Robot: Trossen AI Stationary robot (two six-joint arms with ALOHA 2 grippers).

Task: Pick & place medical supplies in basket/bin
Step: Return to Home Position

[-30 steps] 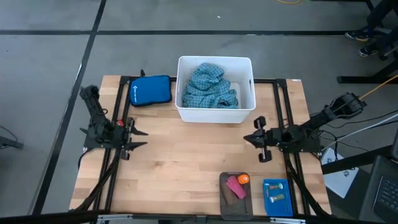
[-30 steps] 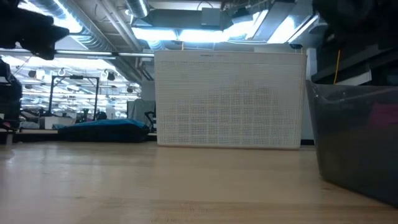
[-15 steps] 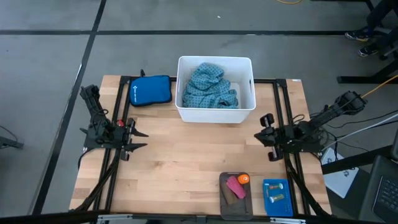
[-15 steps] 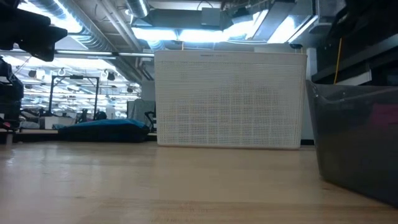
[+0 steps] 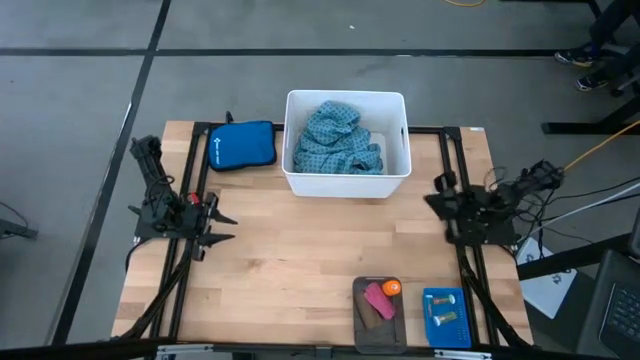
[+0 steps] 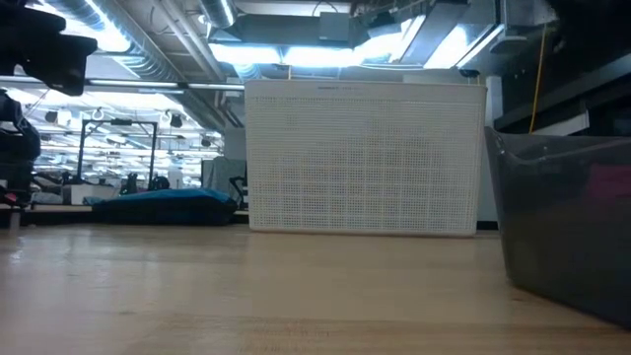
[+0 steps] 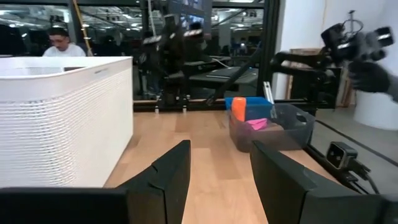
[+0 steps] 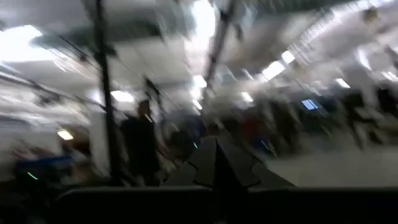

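The teal-blue dotted cloth (image 5: 338, 140) lies bunched inside the white tub (image 5: 296, 178) at the table's far middle. A pink piece (image 5: 378, 302) and an orange piece (image 5: 391, 288) lie in the dark-grey tray (image 5: 360, 322) at the near edge. Small tan pieces (image 5: 446, 318) lie in the blue basket (image 5: 430, 335) beside it. My left gripper (image 5: 226, 227) stands open at the table's left side, holding nothing; its wrist view shows the open fingers (image 7: 163, 182) pointing level toward the tray (image 7: 298, 124). My right gripper (image 5: 436, 193) is shut and empty at the right side, tipped upward.
A royal-blue zip pouch (image 5: 242, 146) lies left of the tub. Bare wood spreads between the two arms in the table's middle. In the low view the tub (image 6: 365, 158) fills the centre and the tray (image 6: 567, 232) stands at the right. A person shows in the room beyond.
My right gripper has drawn back toward the table's right edge and risen, tipping its fingers upward; it stays shut. The cloth and the small pieces have kept their places.
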